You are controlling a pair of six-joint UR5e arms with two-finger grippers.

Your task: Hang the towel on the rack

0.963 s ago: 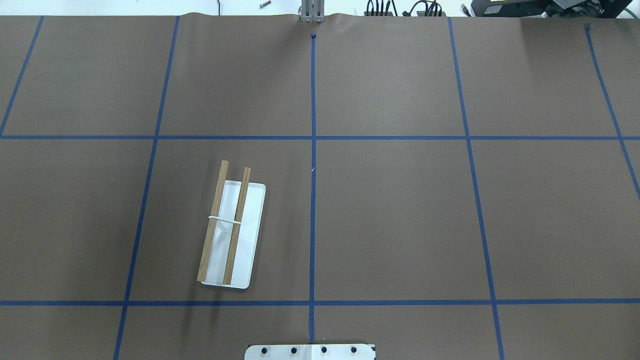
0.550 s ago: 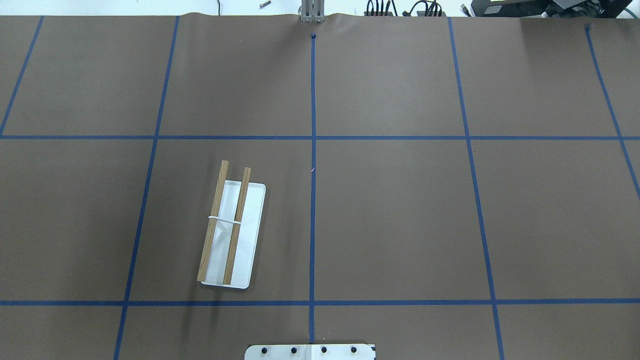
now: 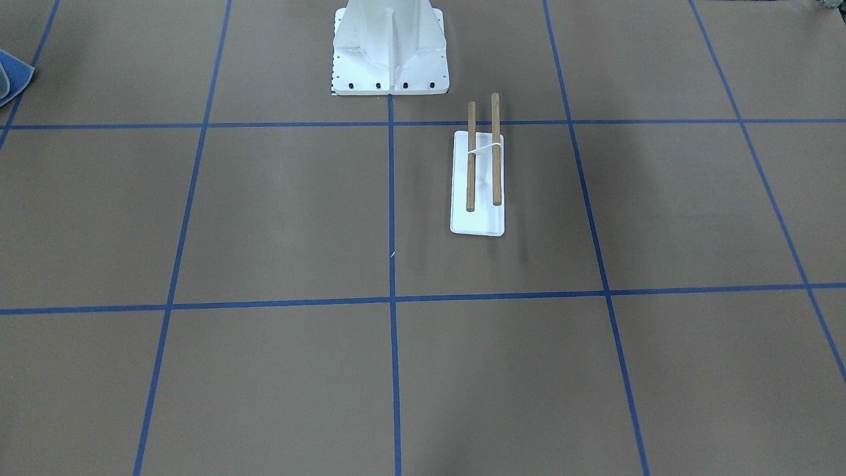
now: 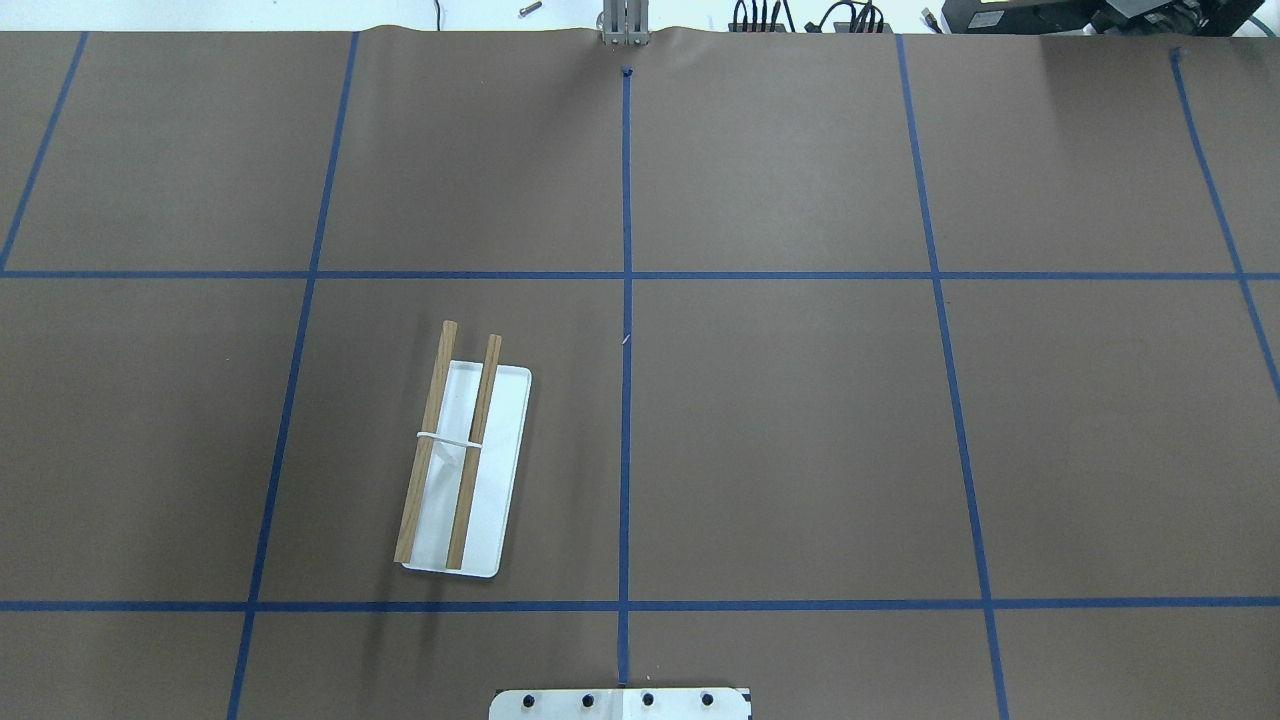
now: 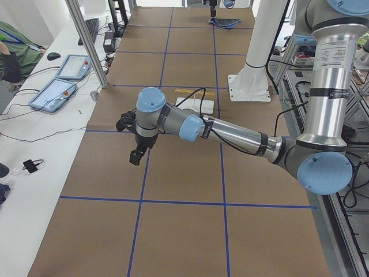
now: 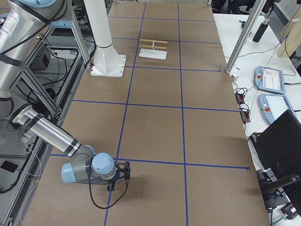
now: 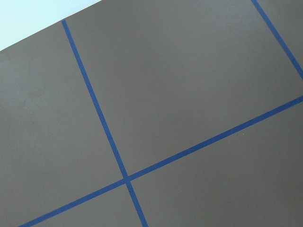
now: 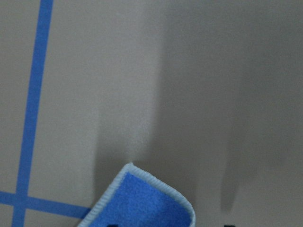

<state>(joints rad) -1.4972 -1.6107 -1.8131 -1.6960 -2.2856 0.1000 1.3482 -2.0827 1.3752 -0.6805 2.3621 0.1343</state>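
The rack [image 4: 450, 450], two brown wooden dowels over a small white base plate, stands left of the table's centre line; it also shows in the front-facing view [image 3: 482, 162]. The towel [image 3: 12, 78], blue and grey, lies at that view's far left edge. In the right wrist view its blue corner [image 8: 147, 203] with light edging curls up at the bottom. My right gripper [image 8: 170, 225] hovers over that corner; two dark tips show far apart, so it is open. My left gripper [image 5: 135, 154] hangs above bare table; I cannot tell its state.
The white bolted pedestal [image 3: 390, 49] stands at the robot's side of the table, close to the rack. Blue tape lines grid the brown table cover [image 4: 800, 430]. Tablets [image 5: 55, 92] and cables lie on the side bench.
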